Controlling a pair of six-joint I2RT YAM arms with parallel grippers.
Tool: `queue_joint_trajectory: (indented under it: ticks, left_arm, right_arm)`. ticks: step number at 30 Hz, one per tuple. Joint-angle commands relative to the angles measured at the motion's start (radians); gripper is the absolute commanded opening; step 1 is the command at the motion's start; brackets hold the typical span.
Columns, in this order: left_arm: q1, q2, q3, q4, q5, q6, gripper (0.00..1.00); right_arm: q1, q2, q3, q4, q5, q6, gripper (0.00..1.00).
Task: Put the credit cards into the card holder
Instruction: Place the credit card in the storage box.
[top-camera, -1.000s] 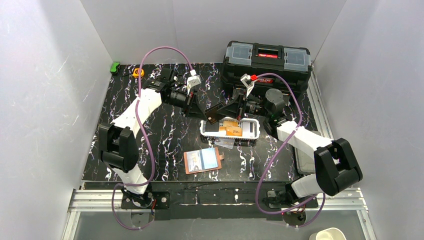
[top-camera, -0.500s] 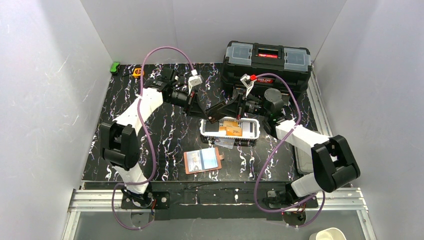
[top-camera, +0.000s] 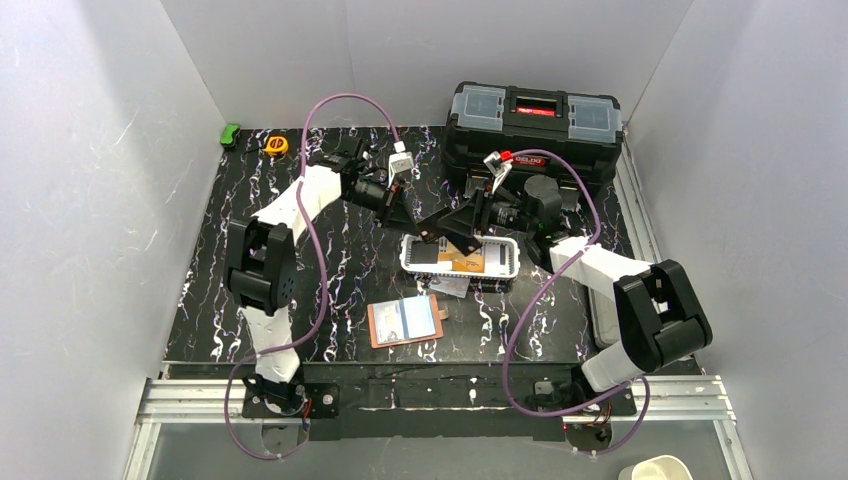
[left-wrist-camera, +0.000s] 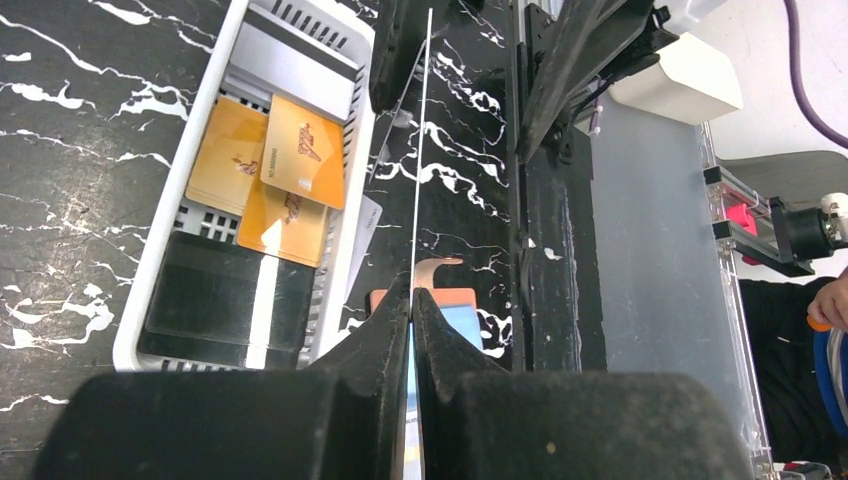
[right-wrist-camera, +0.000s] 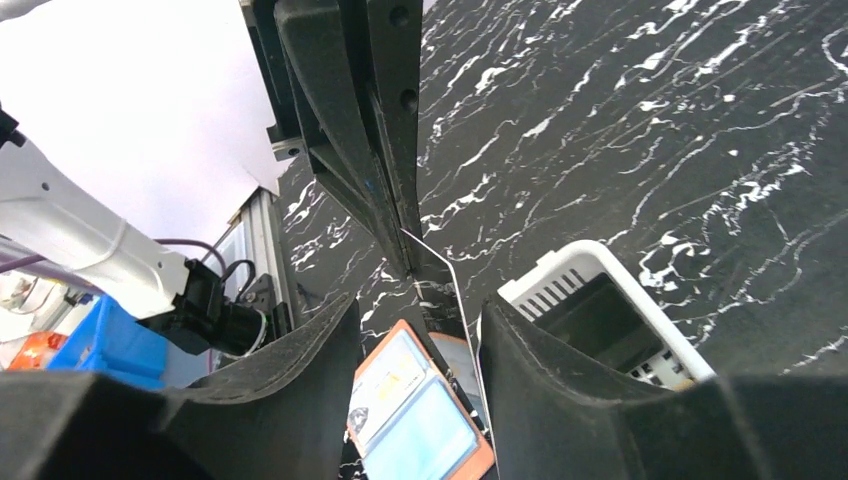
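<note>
While one black credit card (left-wrist-camera: 420, 150) is hanging edge-on in the air near the 11 o'clock corner of the white basket (top-camera: 512, 262), the left gripper (left-wrist-camera: 412, 300) is pinching its near end with its jaws closed tight. The right gripper (right-wrist-camera: 418, 310) is standing open, its fingers flanking the card's far end without pressing it. The card holder (top-camera: 405, 322) is lying open on the table (top-camera: 350, 290), at about 7 o'clock from the basket and well apart from the held card. Orange credit cards (left-wrist-camera: 285, 165) are resting inside the basket. This looks like a hand-to-hand transfer. The next move is calling for the right gripper to take the card and the left arm to pull back.
</note>
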Motion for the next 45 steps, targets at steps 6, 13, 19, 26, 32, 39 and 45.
queue_joint_trajectory:
  ticks: [6,13,19,26,32,39,45]
  left_arm:
    - [-0.005,0.032,0.091,-0.183,0.038,0.152,0.0]
    - [-0.005,-0.016,0.095,-0.337,0.05,0.28,0.0]
    - [-0.002,-0.08,0.084,-0.41,0.066,0.316,0.0]
    - [0.017,-0.137,0.077,-0.335,0.123,0.168,0.0]
    - [0.034,-0.195,0.038,-0.234,0.127,0.034,0.0]
    - [0.052,-0.288,-0.034,0.11,0.137,-0.353,0.0]
    - [0.085,-0.395,-0.216,0.87,0.078,-1.09,0.0]
  right_arm:
    - [-0.024,-0.007,0.005,-0.033,0.032,-0.06,0.62]
    - [-0.024,-0.002,-0.002,-0.034,0.01,-0.053,0.64]
    - [-0.029,-0.018,-0.016,0.01,-0.033,0.005,0.68]
    - [-0.099,0.001,-0.129,0.355,-0.104,0.301,0.65]
    - [-0.106,-0.097,-0.179,0.437,-0.115,0.338,0.98]
    - [-0.047,-0.235,-0.171,0.333,-0.059,0.295,0.98]
    - [0.064,-0.335,-0.076,0.08,0.08,0.148,0.98]
